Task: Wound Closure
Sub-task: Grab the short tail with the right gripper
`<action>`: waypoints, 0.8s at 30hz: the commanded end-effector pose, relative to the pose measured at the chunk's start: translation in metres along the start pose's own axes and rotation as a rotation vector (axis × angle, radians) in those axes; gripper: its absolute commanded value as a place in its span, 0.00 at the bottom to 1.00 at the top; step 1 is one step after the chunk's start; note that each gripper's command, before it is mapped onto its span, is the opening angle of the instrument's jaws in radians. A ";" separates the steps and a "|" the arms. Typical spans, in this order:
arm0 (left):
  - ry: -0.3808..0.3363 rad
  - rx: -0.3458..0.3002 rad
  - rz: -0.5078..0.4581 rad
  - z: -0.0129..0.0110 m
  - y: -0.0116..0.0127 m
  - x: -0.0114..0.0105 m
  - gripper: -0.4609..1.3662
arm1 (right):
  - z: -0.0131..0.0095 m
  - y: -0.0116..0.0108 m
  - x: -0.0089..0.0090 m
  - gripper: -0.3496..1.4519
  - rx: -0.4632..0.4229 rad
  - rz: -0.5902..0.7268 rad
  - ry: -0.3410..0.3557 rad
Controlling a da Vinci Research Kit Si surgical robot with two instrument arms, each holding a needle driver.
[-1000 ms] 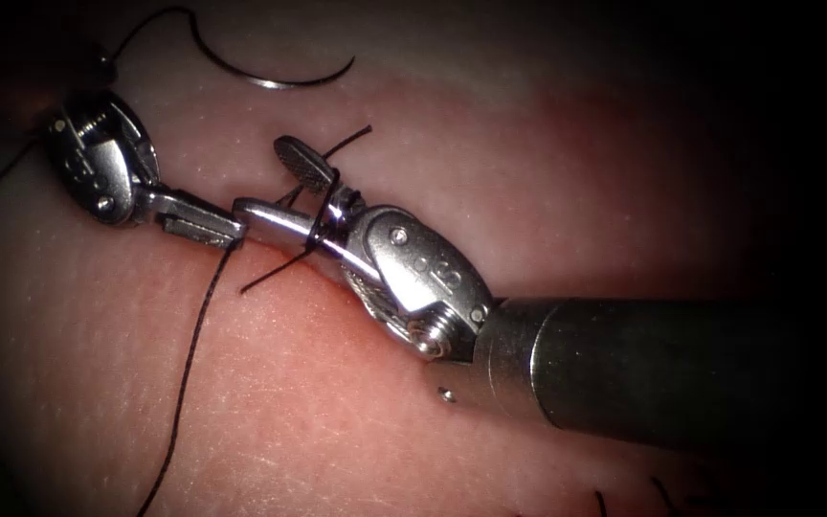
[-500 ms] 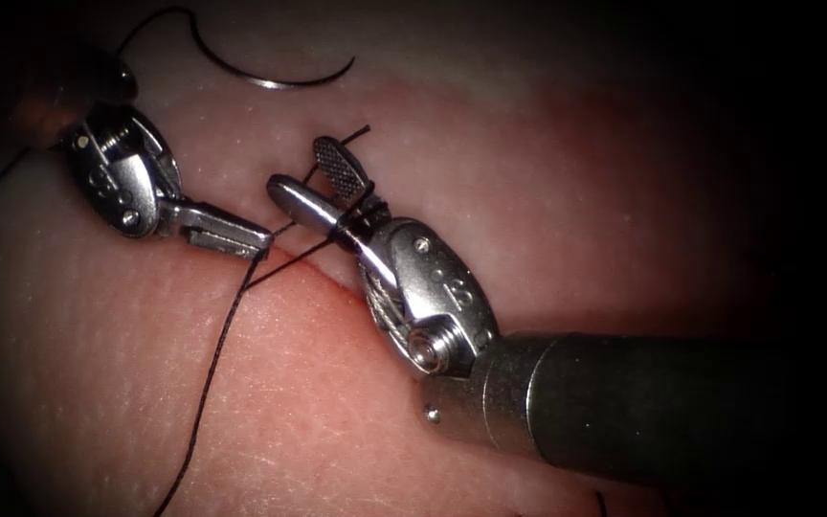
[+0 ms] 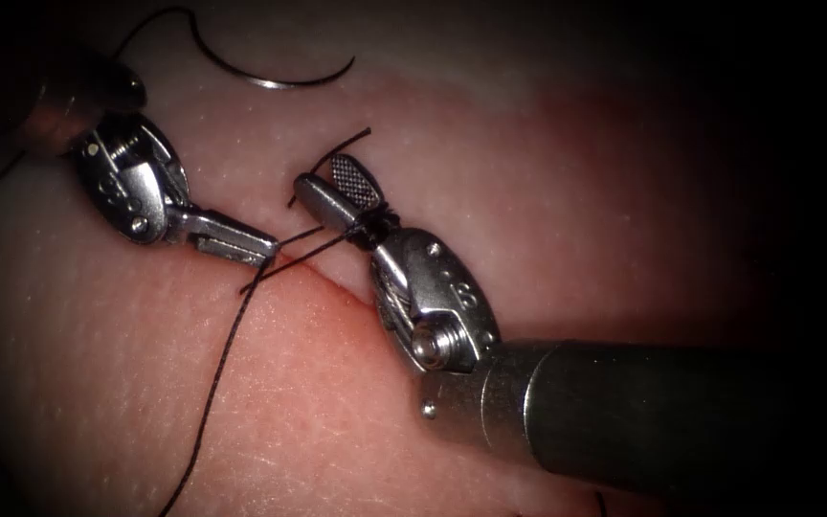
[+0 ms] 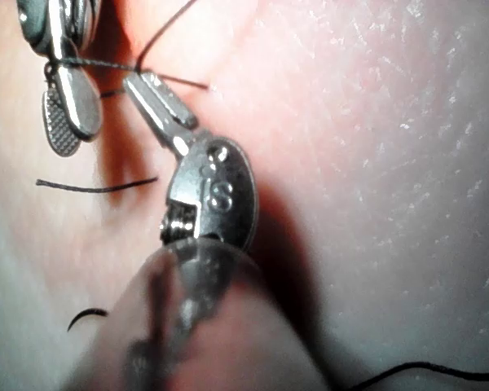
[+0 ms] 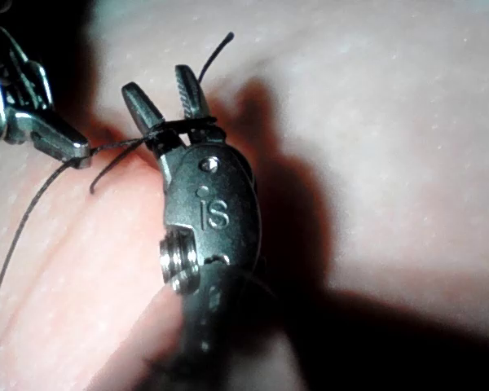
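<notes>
Left claw is pressed together on the thread, right at the cut; long strand trails from its tip down over the tissue on the cut's left side. Right claw stands spread, pinching nothing, but thread is wound in a loop round the base of its jaws w/ a short free end sticking up past them. Same wrap shows in right wrist view: right claw apart, dark turns just below the jaws, left claw beside it on the strand.

Needle lies free on the tissue, well beyond the cut on its far side, not in the tissue, held by neither tool.

Handling, my judgement: thread is thin, limp, near weightless; will slip off smooth steel if slack, may fray if crushed, so hold on the flat of the jaws, close to the cut. Needle stiff, springy, apt to roll; best taken on the body of the curve, not the point. Tissue soft, tears if thread drags hard.
</notes>
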 end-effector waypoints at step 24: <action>0.007 -0.011 -0.007 0.0007 -0.0009 -0.0010 0.06 | 0.0021 0.0032 -0.0018 0.76 -0.118 0.169 -0.016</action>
